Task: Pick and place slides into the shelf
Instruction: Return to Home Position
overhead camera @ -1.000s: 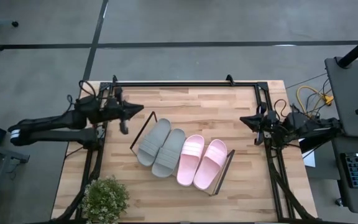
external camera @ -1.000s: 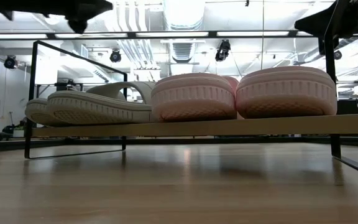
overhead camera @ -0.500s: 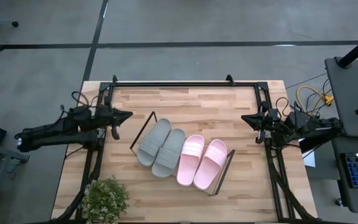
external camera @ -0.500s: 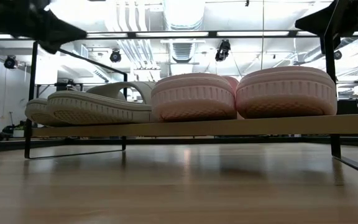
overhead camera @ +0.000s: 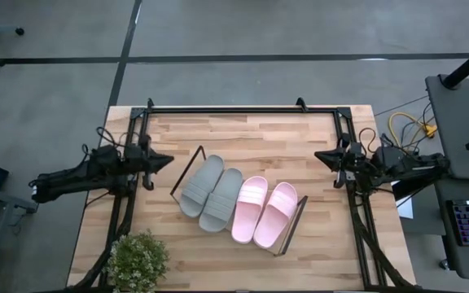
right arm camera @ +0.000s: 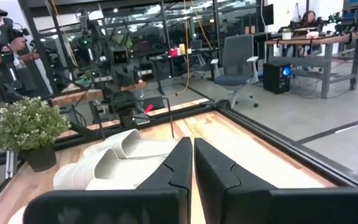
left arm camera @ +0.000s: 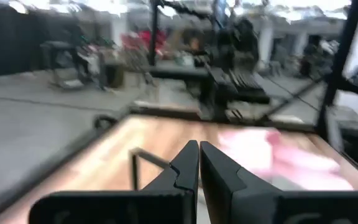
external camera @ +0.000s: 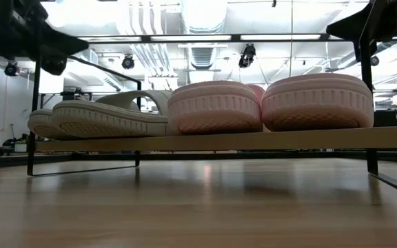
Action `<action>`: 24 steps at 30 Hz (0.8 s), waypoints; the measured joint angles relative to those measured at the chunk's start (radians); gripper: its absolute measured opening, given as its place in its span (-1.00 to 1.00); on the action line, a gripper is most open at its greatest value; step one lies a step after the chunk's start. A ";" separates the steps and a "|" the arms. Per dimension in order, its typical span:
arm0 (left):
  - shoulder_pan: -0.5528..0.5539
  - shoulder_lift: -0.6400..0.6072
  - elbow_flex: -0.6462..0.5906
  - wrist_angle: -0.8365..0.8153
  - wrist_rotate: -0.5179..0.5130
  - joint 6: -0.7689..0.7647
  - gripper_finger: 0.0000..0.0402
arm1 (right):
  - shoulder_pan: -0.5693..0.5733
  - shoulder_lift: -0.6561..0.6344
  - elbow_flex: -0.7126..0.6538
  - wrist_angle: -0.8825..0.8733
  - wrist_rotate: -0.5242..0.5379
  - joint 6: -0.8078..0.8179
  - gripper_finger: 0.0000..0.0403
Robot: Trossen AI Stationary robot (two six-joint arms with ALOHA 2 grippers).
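Left pincer [overhead camera: 163, 160], closed and empty, hangs at the table's [overhead camera: 251, 130] left edge; right pincer [overhead camera: 322, 155] likewise opposite. Grey and pink sandals [overhead camera: 221, 200] sit on the shelf [external camera: 205, 141]; I fear clipping its wire frame [overhead camera: 186, 169].

Two grey slides [external camera: 109, 117] at left, two pink slides [external camera: 214, 107] at right, side by side on the shelf [external camera: 205, 141]

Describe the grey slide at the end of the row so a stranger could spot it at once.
On the wooden table stands a low shelf with four slides in a row. Take the end slide nearest the left gripper. It is grey, while the opposite end slide is pink, and the other grey slide lies between two neighbours.
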 joint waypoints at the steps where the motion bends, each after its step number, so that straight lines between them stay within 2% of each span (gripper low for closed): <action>1: 0.000 -0.002 -0.003 -0.012 0.024 -0.009 -1.00 | 0.000 0.008 0.000 0.002 0.000 0.003 -0.96; 6: -0.001 -0.015 -0.004 -0.001 0.062 -0.027 -1.00 | 0.000 0.043 -0.012 0.005 -0.004 0.005 -0.96; 10: -0.001 -0.038 -0.015 -0.052 0.062 -0.053 -1.00 | 0.000 0.057 -0.048 0.027 -0.058 0.006 -0.96; 16: 0.000 -0.044 -0.026 -0.020 0.033 -0.044 -1.00 | 0.000 0.052 -0.162 0.254 -0.088 -0.005 -0.96; 19: 0.000 -0.044 -0.030 -0.033 0.031 -0.028 -1.00 | 0.000 0.052 -0.212 0.295 -0.093 0.016 -0.96; 24: 0.000 -0.044 -0.048 -0.028 0.031 -0.019 -1.00 | 0.000 0.053 -0.287 0.384 -0.167 0.033 -0.96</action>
